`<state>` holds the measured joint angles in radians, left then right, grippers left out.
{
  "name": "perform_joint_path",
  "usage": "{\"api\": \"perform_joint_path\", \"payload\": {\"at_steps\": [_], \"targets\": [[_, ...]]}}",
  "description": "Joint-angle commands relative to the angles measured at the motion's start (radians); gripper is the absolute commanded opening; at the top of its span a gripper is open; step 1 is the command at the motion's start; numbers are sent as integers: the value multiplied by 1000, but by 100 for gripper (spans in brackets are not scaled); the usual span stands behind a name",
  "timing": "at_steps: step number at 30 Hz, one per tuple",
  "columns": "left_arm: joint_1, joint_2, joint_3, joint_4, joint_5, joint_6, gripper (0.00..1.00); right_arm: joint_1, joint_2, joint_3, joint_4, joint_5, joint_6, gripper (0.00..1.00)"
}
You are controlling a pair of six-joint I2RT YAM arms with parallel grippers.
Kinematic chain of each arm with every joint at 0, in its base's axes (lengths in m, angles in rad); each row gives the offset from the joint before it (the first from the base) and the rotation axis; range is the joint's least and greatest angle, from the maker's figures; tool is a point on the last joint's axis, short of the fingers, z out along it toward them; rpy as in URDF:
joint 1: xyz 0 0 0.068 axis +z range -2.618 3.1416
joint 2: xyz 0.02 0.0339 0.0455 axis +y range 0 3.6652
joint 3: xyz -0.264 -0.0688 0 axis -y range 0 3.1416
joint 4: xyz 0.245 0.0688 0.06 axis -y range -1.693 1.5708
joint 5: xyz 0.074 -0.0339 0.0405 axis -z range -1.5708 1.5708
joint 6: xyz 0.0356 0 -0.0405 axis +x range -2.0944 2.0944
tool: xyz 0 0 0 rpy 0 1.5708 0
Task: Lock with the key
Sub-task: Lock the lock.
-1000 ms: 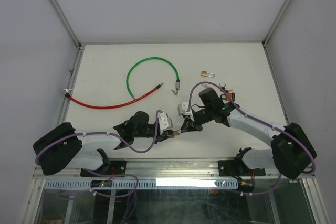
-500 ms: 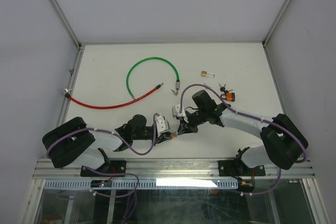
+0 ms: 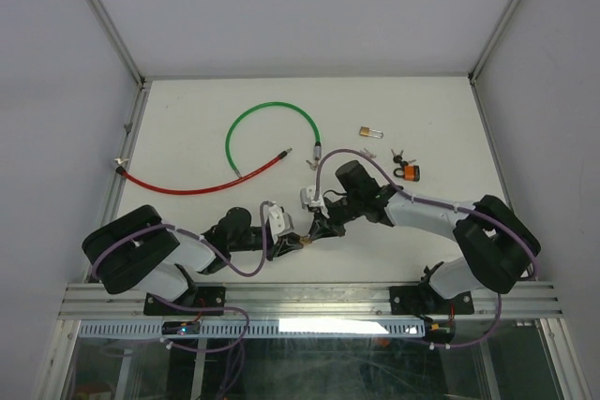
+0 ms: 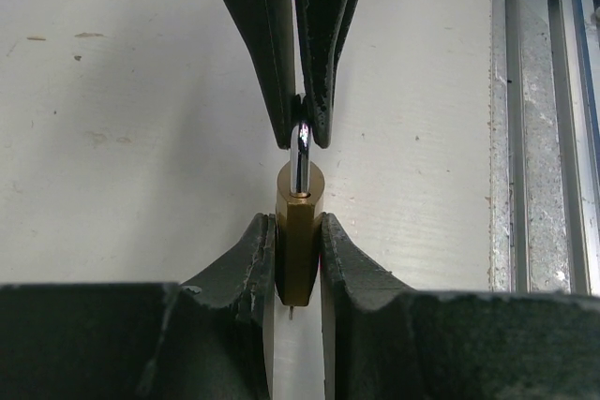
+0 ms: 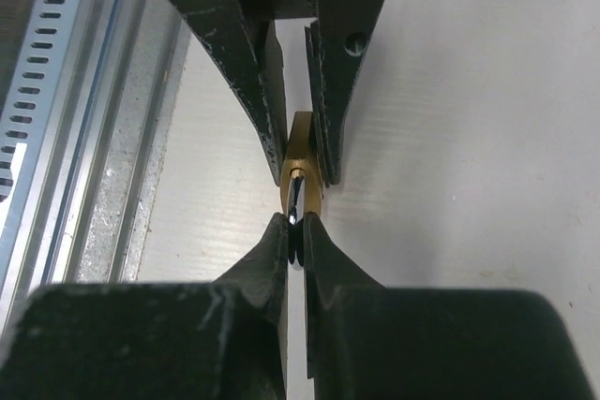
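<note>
A brass padlock (image 4: pixel 300 196) is held between my two grippers, just above the table near its front edge. My left gripper (image 4: pixel 298 236) is shut on the padlock body, which also shows in the top view (image 3: pixel 305 240). My right gripper (image 5: pixel 295 229) is shut on the steel shackle (image 5: pixel 295 196), and its fingers (image 4: pixel 267 63) show from the far side in the left wrist view. A thin metal tip (image 4: pixel 291 312) pokes out under the body. A bunch of keys (image 3: pixel 398 153) lies at the back right, away from both grippers.
An orange padlock (image 3: pixel 411 172) lies beside the keys, and a small brass padlock (image 3: pixel 370 132) lies further back. A green cable (image 3: pixel 272 111) and a red cable (image 3: pixel 178 185) lie at the back left. The aluminium rail (image 3: pixel 309 297) runs along the near edge.
Both grippers have moved a little to the left together, with the padlock still held between them. The right arm has stretched further left and the left arm has folded back.
</note>
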<state>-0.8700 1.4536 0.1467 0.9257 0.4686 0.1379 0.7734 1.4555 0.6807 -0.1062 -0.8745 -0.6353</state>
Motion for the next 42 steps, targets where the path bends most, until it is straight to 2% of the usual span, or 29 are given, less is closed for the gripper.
{"api": "perform_joint_path", "payload": {"at_steps": [1,11,18,21,23,28,31,35,39,42], "targets": [[-11,33,38,197,7,-11,0,140,135,-26,42,1,18,0],[-4,61,30,246,8,-31,0,174,186,11,-3,14,8,0],[-3,68,20,276,-23,-57,0,85,135,81,-105,15,-33,0],[-4,65,8,298,-82,-92,28,35,94,85,-123,-23,-44,0],[-4,62,-4,321,-117,-111,40,17,67,89,-133,-37,-50,0],[-4,21,-22,324,-195,-149,67,-17,27,102,-179,-86,-75,0],[-6,-16,-34,309,-226,-168,81,-63,7,143,-267,-116,-124,0],[-4,-139,-71,307,-259,-187,98,-152,-30,186,-371,-154,-177,0],[-4,-269,-89,277,-268,-199,99,-239,-83,214,-465,-165,-236,0],[-5,-355,-65,225,-295,-228,99,-309,-142,211,-460,-147,-223,0]]}}
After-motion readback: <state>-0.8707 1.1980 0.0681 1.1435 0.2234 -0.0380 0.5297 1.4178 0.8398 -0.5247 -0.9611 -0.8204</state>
